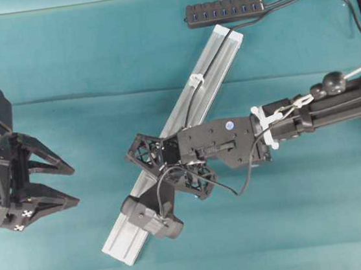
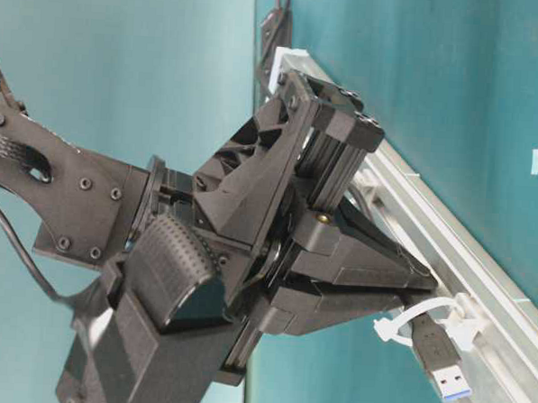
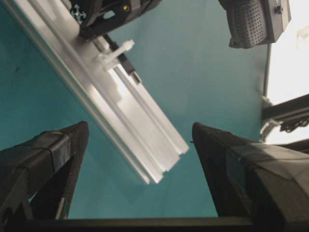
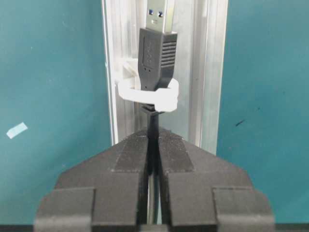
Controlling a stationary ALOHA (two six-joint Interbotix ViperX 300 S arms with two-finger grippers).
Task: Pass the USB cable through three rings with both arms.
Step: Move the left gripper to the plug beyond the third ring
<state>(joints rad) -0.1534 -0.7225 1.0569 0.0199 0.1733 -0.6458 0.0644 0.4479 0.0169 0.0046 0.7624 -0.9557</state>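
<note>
So here's where we're at: our right gripper is clamped tight on the USB cable, pinching the thin cord just behind the plug. In the right wrist view the plug sits straight ahead of the fingertips, poked partway through a white ring, with the loop wrapped around the plug's black body and the metal tip with its blue insert already out the far side. The cord between the ring and the fingers is really short, so the gripper is practically up against the ring.

The table-level view shows the same thing from the side: the ring stands off the silver rail and the plug hangs through it, just beside the gripper's tips.

From overhead, the rail lies diagonally on the teal bench, and our right gripper sits over its middle stretch. Further up the rail we can see another ring with the cable running through it, back towards the black hub at the top of the bench.

Our left gripper is spread wide apart with nothing in it, parked well off to the left of the rail. Its wrist view looks between its two fingers at the rail's lower end.
</note>
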